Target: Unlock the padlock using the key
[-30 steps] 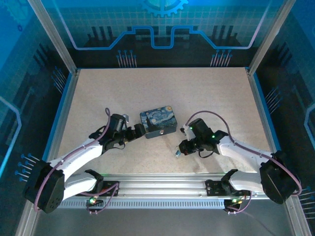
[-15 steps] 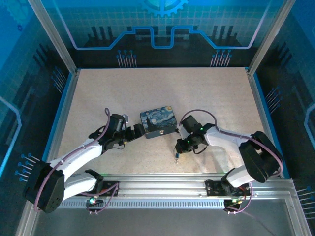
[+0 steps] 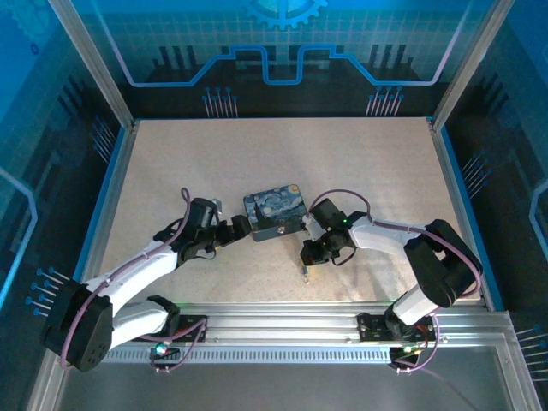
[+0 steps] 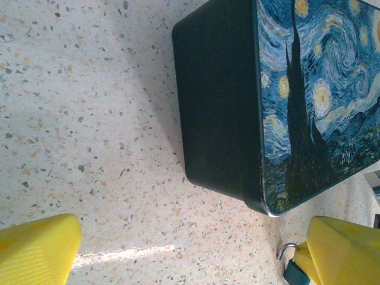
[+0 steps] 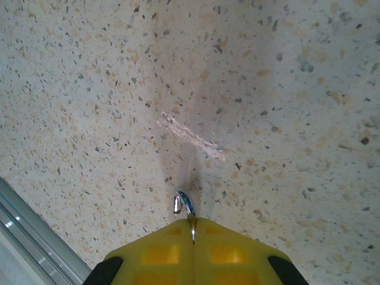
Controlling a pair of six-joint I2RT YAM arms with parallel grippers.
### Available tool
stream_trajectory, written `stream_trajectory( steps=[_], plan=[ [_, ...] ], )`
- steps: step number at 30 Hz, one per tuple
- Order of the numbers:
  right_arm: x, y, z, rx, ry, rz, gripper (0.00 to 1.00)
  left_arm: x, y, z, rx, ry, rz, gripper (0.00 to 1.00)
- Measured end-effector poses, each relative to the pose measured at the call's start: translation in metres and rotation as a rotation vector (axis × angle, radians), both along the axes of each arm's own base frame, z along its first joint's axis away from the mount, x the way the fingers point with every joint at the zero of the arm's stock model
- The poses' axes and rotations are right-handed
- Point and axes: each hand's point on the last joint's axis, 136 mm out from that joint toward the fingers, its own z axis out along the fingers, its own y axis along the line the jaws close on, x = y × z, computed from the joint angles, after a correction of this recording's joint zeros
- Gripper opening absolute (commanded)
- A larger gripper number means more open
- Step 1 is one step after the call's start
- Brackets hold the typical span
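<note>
The padlock [image 4: 287, 256], with its silvery shackle and dark body, is held in my right gripper. My left gripper [image 4: 193, 249] stands wide open just short of the tin, seen from above at the tin's left end [image 3: 244, 229]. The padlock's shackle is a thin shiny hook poking out between the closed yellow fingertips of my right gripper [image 5: 193, 221]. My right gripper [image 3: 306, 262] points down at the table, to the right of and nearer than the tin.
A blue starry-night tin [image 3: 275, 211] sits mid-table between the two arms; its dark side wall [image 4: 219, 107] faces my left wrist. A pale scuff [image 5: 191, 137] marks the table ahead of the padlock's shackle. The aluminium rail [image 3: 282, 318] runs along the near edge.
My right arm has swung left, its wrist moving closer to the tin with the padlock still pinched. The left arm has not moved.
</note>
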Motion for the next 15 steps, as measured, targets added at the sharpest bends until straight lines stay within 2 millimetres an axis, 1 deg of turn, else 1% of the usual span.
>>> stream_trajectory(
  steps=[5,13,15],
  plan=[
    [0.0013,-0.0023,-0.0012,-0.012,-0.007,-0.002,0.19,0.0001,0.0015,-0.0005,0.001,0.003,0.005,0.99],
    [0.0028,-0.0078,-0.0034,-0.041,-0.017,-0.009,0.22,-0.0022,0.003,0.0025,0.0,0.001,0.006,0.99],
    [0.0037,-0.0079,0.0001,-0.035,-0.026,-0.011,0.24,-0.0024,0.0035,0.0044,-0.002,-0.004,0.008,0.99]
  ],
)
